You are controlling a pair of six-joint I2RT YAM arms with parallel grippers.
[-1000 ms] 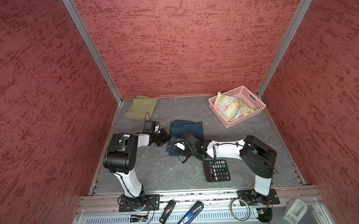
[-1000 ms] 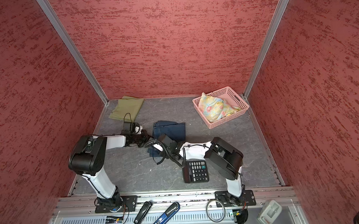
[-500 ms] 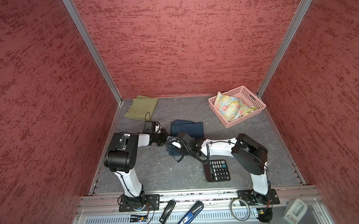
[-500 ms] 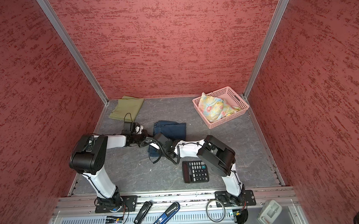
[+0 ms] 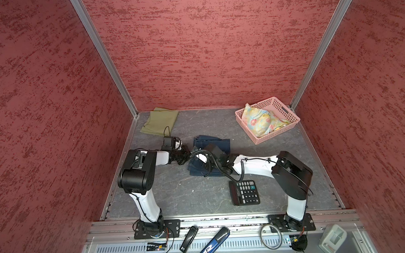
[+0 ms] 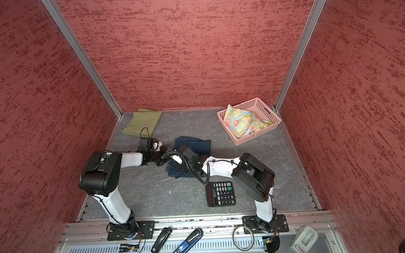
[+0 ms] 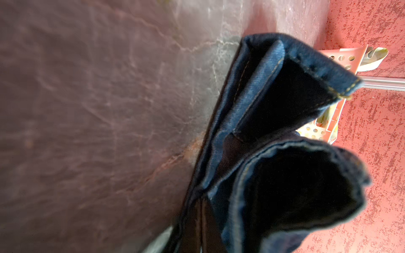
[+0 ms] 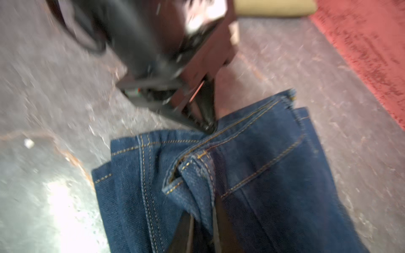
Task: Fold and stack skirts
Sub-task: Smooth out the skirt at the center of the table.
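A dark blue denim skirt (image 5: 218,144) (image 6: 197,145) lies mid-table. My left gripper (image 5: 188,154) (image 7: 202,219) is shut on its left edge, and folds of the denim (image 7: 252,98) stand up past the fingers. Close beside it, my right gripper (image 5: 196,158) (image 8: 201,223) is shut on a raised fold of denim (image 8: 274,175). The left gripper's tip (image 8: 208,124) touches the waistband just ahead of it. An olive-green skirt (image 5: 160,122) (image 6: 144,123) lies flat in the back left corner. A pastel floral skirt (image 5: 261,124) sits bunched in the pink basket (image 5: 271,103).
A black calculator (image 5: 244,192) lies near the right arm's cable, in front of the denim. Red walls close in three sides. A stapler (image 5: 189,236) and a blue tool (image 5: 214,244) rest on the front rail.
My right gripper has closed on a fold of the denim skirt and risen a little. The left arm has stayed put.
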